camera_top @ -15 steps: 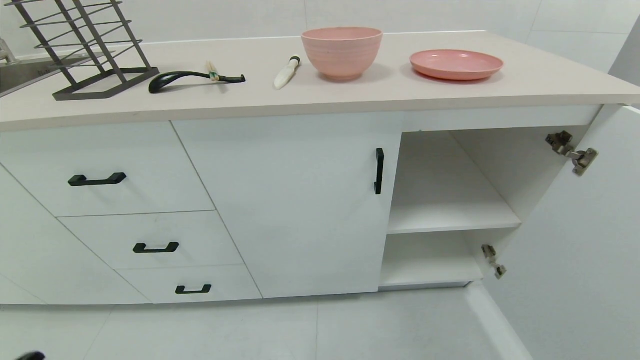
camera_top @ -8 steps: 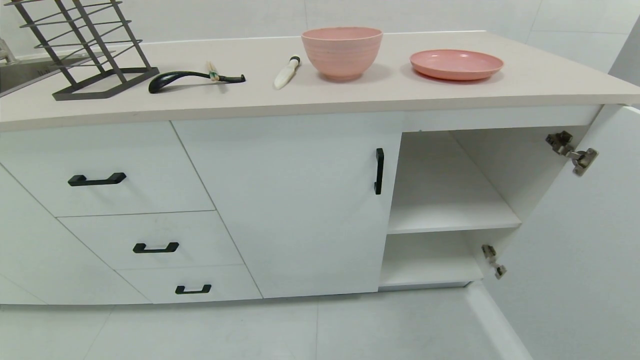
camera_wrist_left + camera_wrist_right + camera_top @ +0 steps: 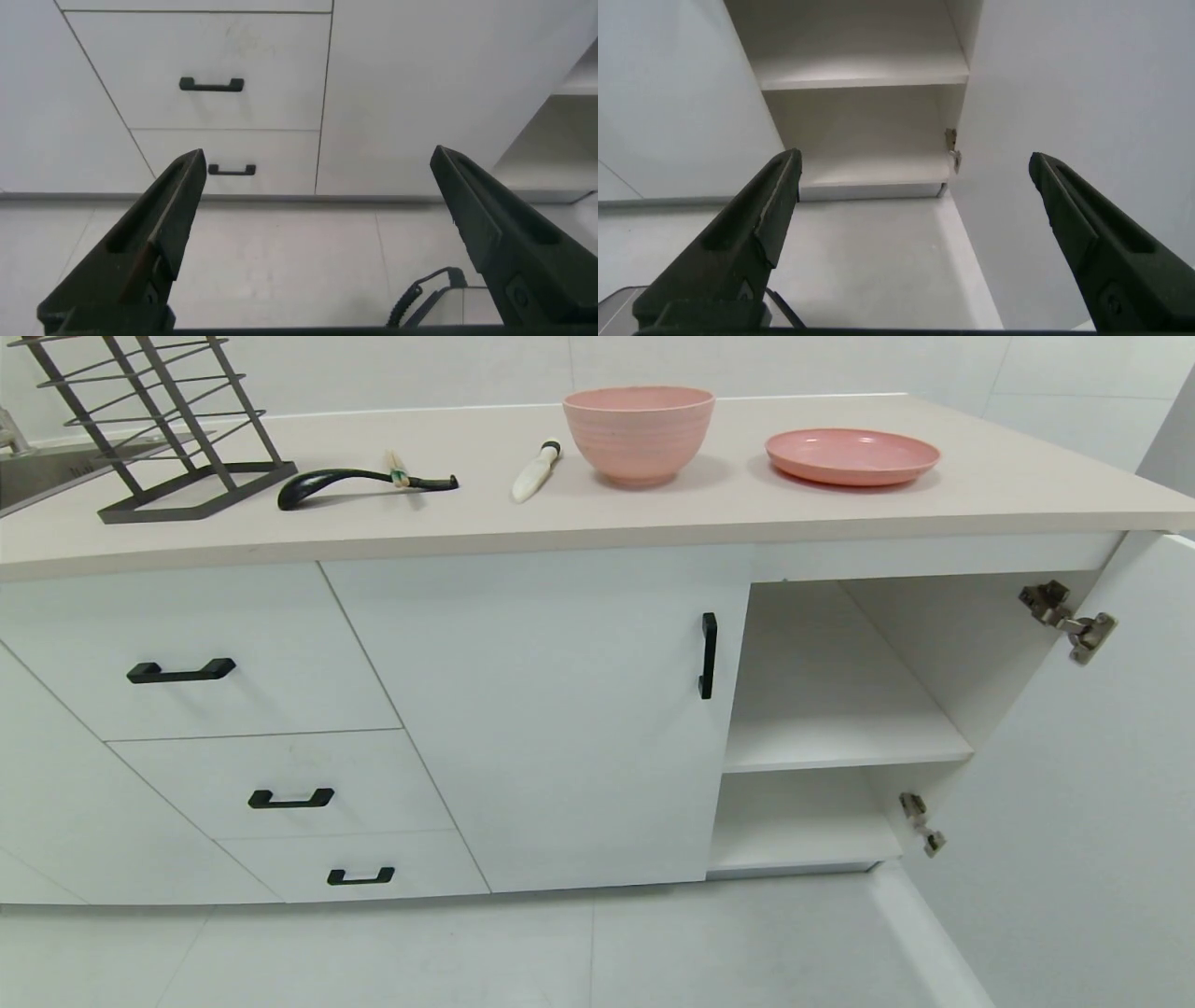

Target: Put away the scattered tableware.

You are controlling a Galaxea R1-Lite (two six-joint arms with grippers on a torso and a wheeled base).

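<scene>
1. White cupboards (image 3: 551, 709) stand under a long beige counter (image 3: 709, 513). All the tableware lies on top of that counter.
2. On the right, one cupboard door (image 3: 1074, 803) hangs wide open, with two shelves (image 3: 840, 737) inside.
3. On the left are three drawers (image 3: 224, 616) with black handles.
4. A dark wire rack (image 3: 177, 429) stands at the counter's left end, beside a sink (image 3: 47, 471).
5. The left gripper (image 3: 318, 159) is spread wide with nothing in it, low down and facing the drawers. The right gripper (image 3: 915, 161) is spread wide too, holding nothing, and faces the shelves.
6. A pink bowl (image 3: 639, 434) sits upright near the middle.
7. A pink plate (image 3: 851, 455) lies near its right side, not touching.
8. A black spoon (image 3: 359, 483) lies between rack and bowl.
9. A white utensil (image 3: 535, 473) lies just left of the bowl.
10. A small wooden clothes peg is on the black spoon's handle.
</scene>
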